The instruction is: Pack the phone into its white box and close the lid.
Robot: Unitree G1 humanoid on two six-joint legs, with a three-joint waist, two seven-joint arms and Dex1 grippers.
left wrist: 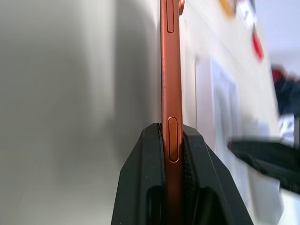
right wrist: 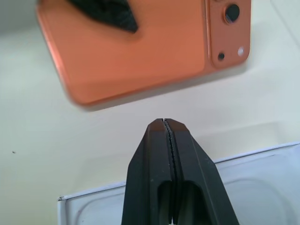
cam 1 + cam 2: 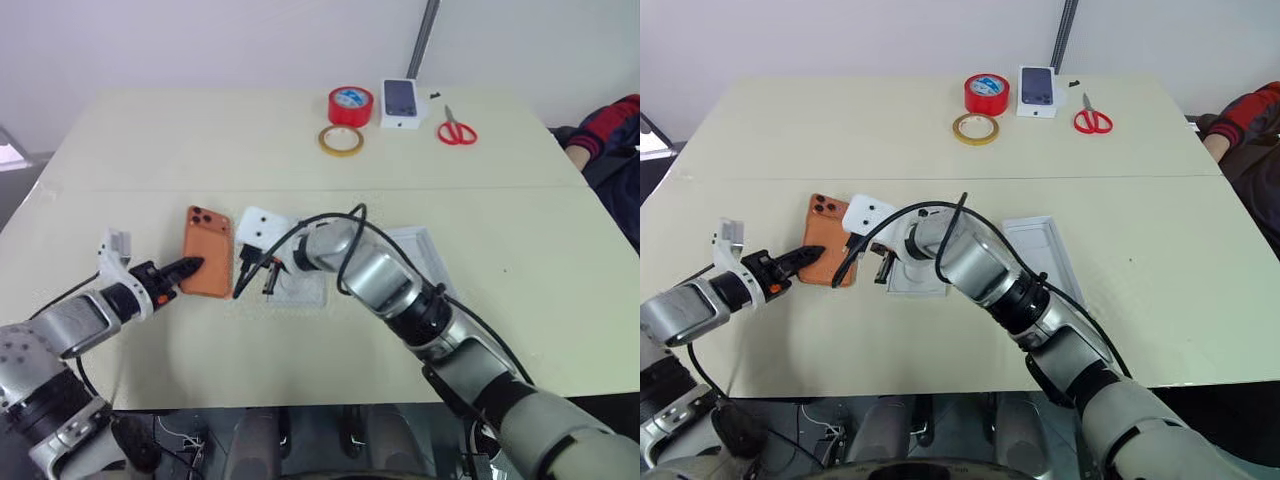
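The orange phone is back up at the table's left middle, lenses at its far corner. My left gripper is shut on its left edge; in the left wrist view both fingers clamp the phone's side. A shadow under the phone shows it slightly off the table. My right gripper is shut and empty, just right of the phone, over one shallow white cardboard piece. A second rimmed white piece lies right of that arm. I cannot tell which is the white box and which the lid.
At the table's far side stand a red tape roll, a yellow tape ring, a small white box with a phone picture and red scissors. A person's sleeve is at the right edge.
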